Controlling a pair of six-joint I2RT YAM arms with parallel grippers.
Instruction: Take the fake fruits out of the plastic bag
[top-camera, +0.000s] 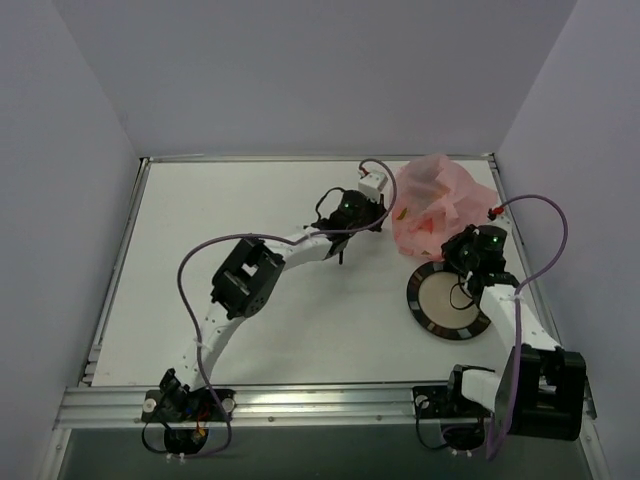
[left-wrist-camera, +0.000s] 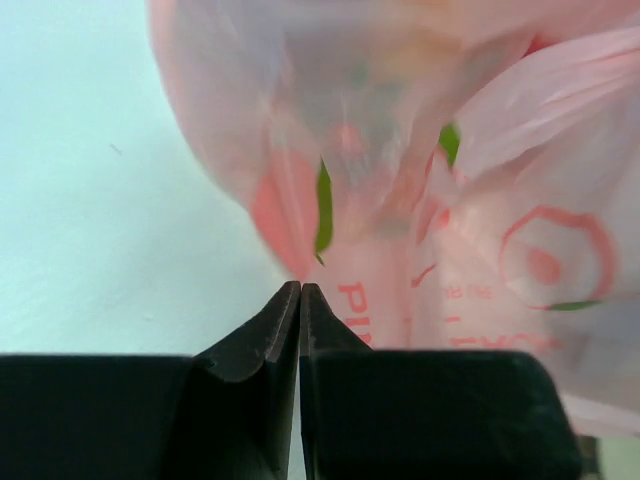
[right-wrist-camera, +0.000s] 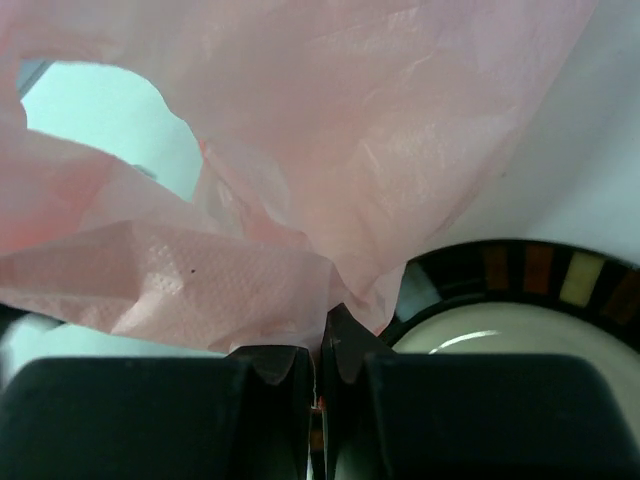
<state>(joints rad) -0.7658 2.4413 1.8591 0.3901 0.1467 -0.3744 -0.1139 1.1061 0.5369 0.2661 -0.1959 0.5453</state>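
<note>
The pink plastic bag lies bunched at the back right of the table. It fills the left wrist view and the right wrist view. The fake fruits are inside it and show only as a blurred yellow-orange patch through the film. My left gripper is shut at the bag's left edge, where the film spreads wide beyond its tips. My right gripper is shut on the bag's near edge, with film pinched between the jaws.
A round plate with a black rim and a cream centre sits just in front of the bag, under my right gripper; its rim shows in the right wrist view. White walls close the table at the back and sides.
</note>
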